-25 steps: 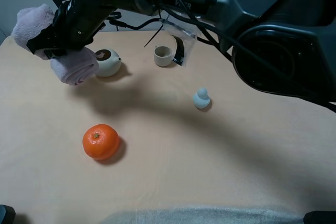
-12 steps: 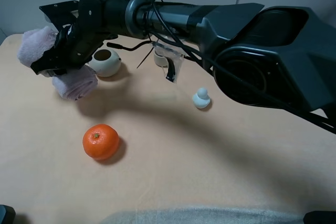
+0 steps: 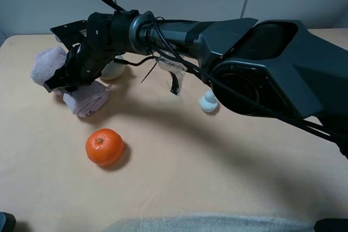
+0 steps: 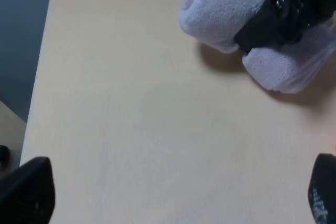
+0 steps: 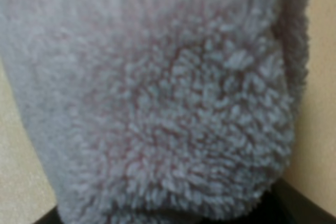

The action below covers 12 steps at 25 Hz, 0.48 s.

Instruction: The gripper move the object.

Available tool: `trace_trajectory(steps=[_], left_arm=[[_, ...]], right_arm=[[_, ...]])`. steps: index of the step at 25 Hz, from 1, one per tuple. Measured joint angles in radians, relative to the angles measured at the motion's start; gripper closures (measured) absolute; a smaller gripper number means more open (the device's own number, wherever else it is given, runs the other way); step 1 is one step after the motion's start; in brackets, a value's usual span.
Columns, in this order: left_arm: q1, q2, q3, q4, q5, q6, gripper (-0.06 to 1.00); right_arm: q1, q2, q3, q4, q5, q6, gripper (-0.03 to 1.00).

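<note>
The mauve-pink towel (image 3: 87, 100) is at the far left of the table, pinched at its middle so that two lobes bulge out. My right gripper (image 3: 68, 77) has reached across from the right and is shut on it. The lower lobe rests on or just above the tabletop. The right wrist view is filled with the fluffy towel (image 5: 157, 93). The left wrist view shows the towel (image 4: 223, 3) with the black right gripper (image 4: 278, 19) clamped across it. My left gripper (image 4: 168, 192) is open and empty, its fingers wide apart, some way from the towel.
A white teapot (image 3: 114, 70) stands just behind the towel, partly hidden by the arm. An orange fruit (image 3: 104, 146) lies in front of the towel. A small pale blue duck (image 3: 207, 103) sits mid-table. The long right arm (image 3: 228, 42) spans the back of the table.
The right gripper has lowered the towel and carried it slightly right and forward, from well above the table down to its surface beside the teapot.
</note>
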Motion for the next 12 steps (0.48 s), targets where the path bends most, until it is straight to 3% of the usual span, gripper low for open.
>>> trace_trajectory(steps=[12], left_arm=[[0.0,0.0,0.0,0.0,0.0,0.0,-0.02]], right_arm=[[0.0,0.0,-0.001,0.006,0.007,-0.001,0.61]])
